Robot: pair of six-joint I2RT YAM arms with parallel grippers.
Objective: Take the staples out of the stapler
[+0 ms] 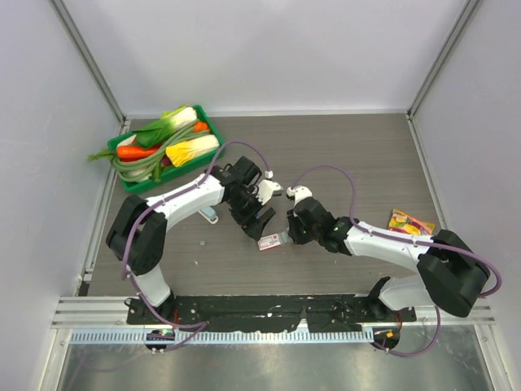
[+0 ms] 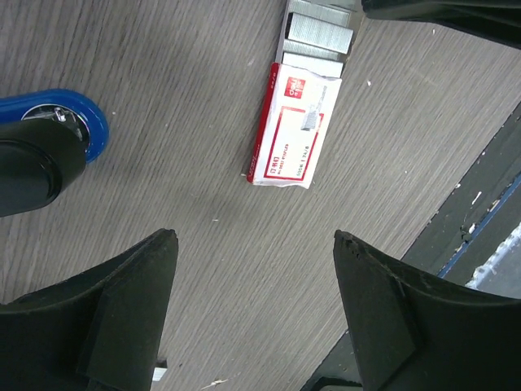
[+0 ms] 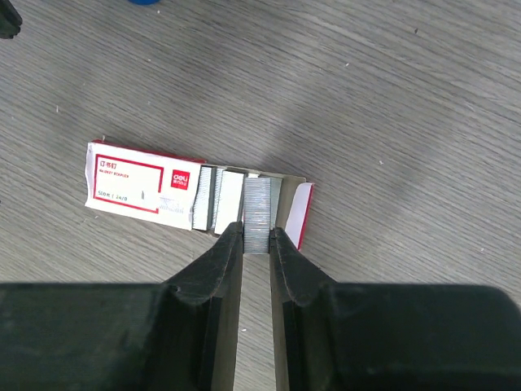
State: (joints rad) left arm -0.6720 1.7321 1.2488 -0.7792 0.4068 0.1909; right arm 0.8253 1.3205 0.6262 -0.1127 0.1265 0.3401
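Centre frame, the right gripper (image 3: 256, 239) pinches the staples (image 3: 258, 205) at the mouth of the box (image 3: 130, 186), likely stowing them; next, a clean release; left gripper (image 2: 254, 238) hangs open.

Red-and-white box (image 3: 130, 186) — silver-grey staples (image 3: 258, 210)

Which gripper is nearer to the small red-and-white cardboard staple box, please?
Right. The right gripper pinches a silver staple strip at the box mouth; the left gripper hangs open, clear of it.

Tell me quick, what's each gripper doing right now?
Left gripper: open, holding nothing.
Right gripper: shut on the staples at the staple box.
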